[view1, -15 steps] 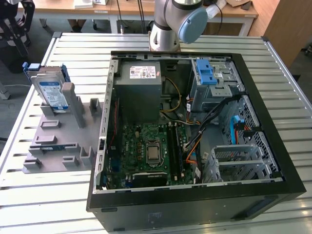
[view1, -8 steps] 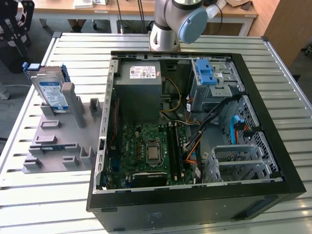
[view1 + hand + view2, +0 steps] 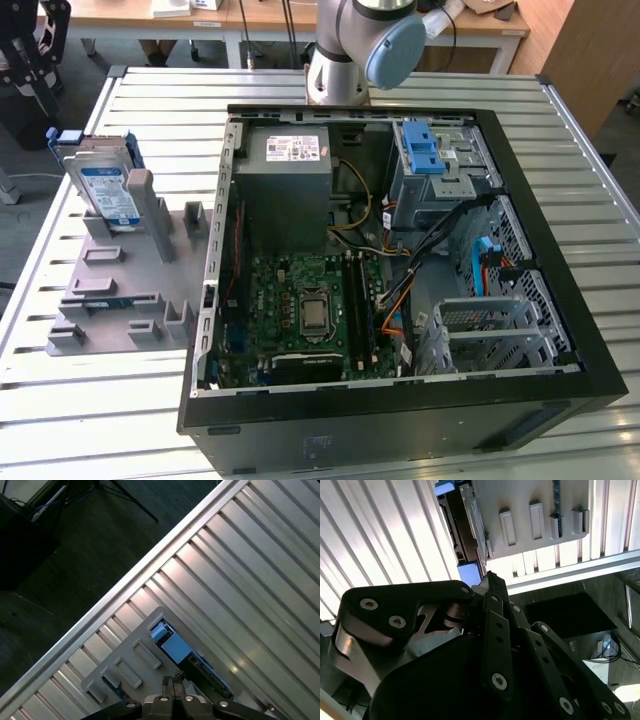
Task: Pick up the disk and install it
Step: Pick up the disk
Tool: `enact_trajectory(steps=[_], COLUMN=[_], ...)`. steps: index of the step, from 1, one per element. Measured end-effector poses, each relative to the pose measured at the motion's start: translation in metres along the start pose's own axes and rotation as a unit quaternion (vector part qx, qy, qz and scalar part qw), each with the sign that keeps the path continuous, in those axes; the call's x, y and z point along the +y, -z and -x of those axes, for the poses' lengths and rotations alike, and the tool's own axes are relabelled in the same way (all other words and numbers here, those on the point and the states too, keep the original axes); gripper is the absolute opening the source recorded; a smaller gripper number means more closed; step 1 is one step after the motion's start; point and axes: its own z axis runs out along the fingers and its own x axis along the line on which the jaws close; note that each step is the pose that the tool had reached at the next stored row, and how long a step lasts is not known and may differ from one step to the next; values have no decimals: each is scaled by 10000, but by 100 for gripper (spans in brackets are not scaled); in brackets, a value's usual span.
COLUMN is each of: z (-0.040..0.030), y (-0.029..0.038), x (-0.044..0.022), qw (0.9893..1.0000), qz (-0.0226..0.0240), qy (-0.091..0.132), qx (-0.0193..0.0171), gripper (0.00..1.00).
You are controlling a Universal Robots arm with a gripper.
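Disk [image 3: 108,192] upright in grey fixture [image 3: 112,292] | jaws pinched together, empty

Ribbed metal table [image 3: 90,420]; dark floor [image 3: 75,545]; pale wooden desks [image 3: 120,12] behind.

Exterior view gets soft, even overhead light. The slatted metal table [image 3: 100,420] has a mild sheen, and the inside of the computer case [image 3: 420,432] sits noticeably darker. In the second wrist view, glare blows the table slats out to near white, so the gripper [image 3: 491,580] reads as a black silhouette. The first wrist view has bright streaks on the slats and a murky floor [image 3: 60,545].
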Motion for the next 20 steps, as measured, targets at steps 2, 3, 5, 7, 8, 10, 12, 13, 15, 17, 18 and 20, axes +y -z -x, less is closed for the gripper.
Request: enact_trajectory(steps=[2,3,5,7,8,10,12,13,15,17,18,20], z=[0,0,1,0,0,0,0,0,0,0,0,0], y=[-3,-5,-6,-9,-11,-15,-17,-18,-21,-22,-22,-24], x=[0,0,-1,0,0,0,0,0,-1,-1,-1,0], qw=[10000,10000,9999,9994,9991,9982,9969,9963,9950,9934,9927,9910], qz=[-24,-36,-47,-47,-46,-43,-41,-42,-44,-44,-44,-42], qy=[42,64,152,336,425,605,780,857,996,1142,1203,1338], qx=[-23,-35,-47,-45,-43,-40,-37,-37,-38,-38,-37,-35], gripper=[11,11,11,11,11,11,11,11,11,11,11,11])
